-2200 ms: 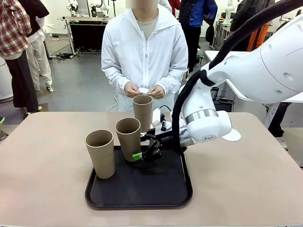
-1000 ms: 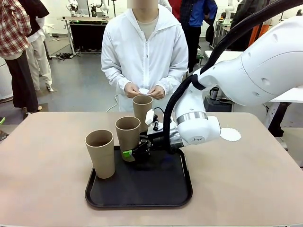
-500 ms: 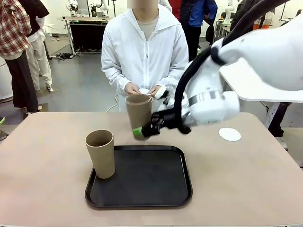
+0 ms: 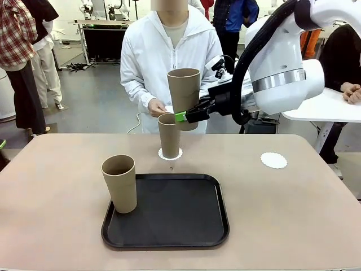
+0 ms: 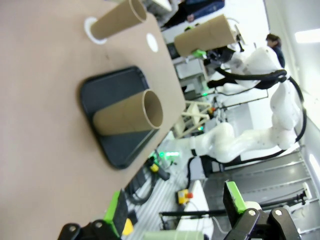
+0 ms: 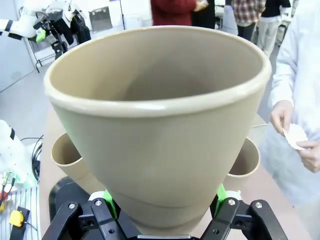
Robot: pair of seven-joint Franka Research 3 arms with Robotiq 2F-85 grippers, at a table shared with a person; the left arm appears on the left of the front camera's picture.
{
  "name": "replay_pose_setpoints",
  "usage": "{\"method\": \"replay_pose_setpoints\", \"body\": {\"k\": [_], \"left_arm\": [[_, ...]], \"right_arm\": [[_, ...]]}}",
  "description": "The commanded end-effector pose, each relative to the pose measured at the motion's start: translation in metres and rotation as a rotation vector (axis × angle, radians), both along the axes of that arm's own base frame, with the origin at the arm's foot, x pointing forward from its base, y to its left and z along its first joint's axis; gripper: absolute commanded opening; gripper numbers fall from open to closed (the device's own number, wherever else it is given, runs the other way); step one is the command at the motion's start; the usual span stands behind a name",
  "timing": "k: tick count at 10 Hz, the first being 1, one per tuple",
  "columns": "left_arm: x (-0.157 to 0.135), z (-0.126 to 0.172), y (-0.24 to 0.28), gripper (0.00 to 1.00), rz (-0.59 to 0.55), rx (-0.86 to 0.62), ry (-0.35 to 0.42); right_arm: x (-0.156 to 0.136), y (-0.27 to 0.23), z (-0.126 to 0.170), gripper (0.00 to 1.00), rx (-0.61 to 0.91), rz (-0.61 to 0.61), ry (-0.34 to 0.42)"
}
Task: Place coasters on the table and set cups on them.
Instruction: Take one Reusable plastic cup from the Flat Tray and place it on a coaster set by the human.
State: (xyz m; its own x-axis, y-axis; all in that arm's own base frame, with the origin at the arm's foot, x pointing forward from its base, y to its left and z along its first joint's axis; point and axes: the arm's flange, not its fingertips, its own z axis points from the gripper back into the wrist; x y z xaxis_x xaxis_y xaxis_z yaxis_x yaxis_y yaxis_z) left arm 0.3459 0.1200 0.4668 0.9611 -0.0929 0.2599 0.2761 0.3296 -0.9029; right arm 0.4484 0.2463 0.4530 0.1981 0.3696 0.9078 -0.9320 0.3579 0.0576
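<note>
Left wrist view: left fingers [image 5: 233, 196] spread wide, empty. Front view, worktop [image 4: 56, 169]: first cup [image 4: 119, 183] stands at the black tray's [image 4: 169, 228] left side. Second cup [image 4: 169, 135] sits upright on a coaster [image 4: 178, 154] just beyond the tray. Right fingers [image 4: 180, 117] clamp third cup [image 4: 184, 93] aloft above it. Bare coaster [image 4: 273, 160] lies well right.

White rounded right arm [image 4: 285, 53], silver joint ring [image 4: 279, 80], black cable [image 4: 246, 48], black right gripper [image 4: 185, 117], green pads [image 4: 180, 117]

A black tray [image 4: 175, 210] lies before a white-jacketed person [image 4: 151, 68].
</note>
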Motion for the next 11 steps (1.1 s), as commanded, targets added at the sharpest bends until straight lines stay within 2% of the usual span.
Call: {"method": "replay_pose_setpoints", "body": {"k": [1, 2, 3, 4, 5, 6, 7, 8, 9, 11], "left_arm": [[-0.001, 0.002, 0.001, 1.00, 0.002, -0.007, -0.007], [-0.001, 0.002, 0.001, 1.00, 0.002, -0.007, -0.007], [-0.001, 0.002, 0.001, 1.00, 0.002, -0.007, -0.007], [-0.001, 0.002, 0.001, 1.00, 0.002, -0.007, -0.007], [-0.001, 0.002, 0.001, 1.00, 0.002, -0.007, -0.007], [-0.001, 0.002, 0.001, 1.00, 0.002, -0.007, -0.007], [-0.001, 0.002, 0.001, 1.00, 0.002, -0.007, -0.007], [-0.001, 0.002, 0.001, 1.00, 0.002, -0.007, -0.007], [-0.001, 0.002, 0.001, 1.00, 0.002, -0.007, -0.007], [-0.001, 0.002, 0.001, 1.00, 0.002, -0.007, -0.007]], "right_arm": [[-0.003, 0.006, -0.002, 0.00, 0.008, 0.020, -0.021], [-0.003, 0.006, -0.002, 0.00, 0.008, 0.020, -0.021], [-0.001, 0.002, 0.000, 0.80, -0.001, 0.005, -0.002], [0.025, -0.019, -0.004, 0.80, -0.123, 0.106, -0.026], [0.055, -0.052, -0.002, 0.80, -0.161, 0.124, -0.027], [0.083, -0.092, -0.002, 0.80, -0.149, 0.084, 0.001], [0.100, -0.127, 0.002, 0.80, -0.166, 0.055, 0.005], [0.120, -0.173, 0.013, 0.80, -0.143, -0.038, 0.004], [0.130, -0.198, 0.022, 0.80, -0.100, -0.101, 0.015], [0.138, -0.248, 0.036, 0.80, -0.023, -0.153, 0.029]]}}
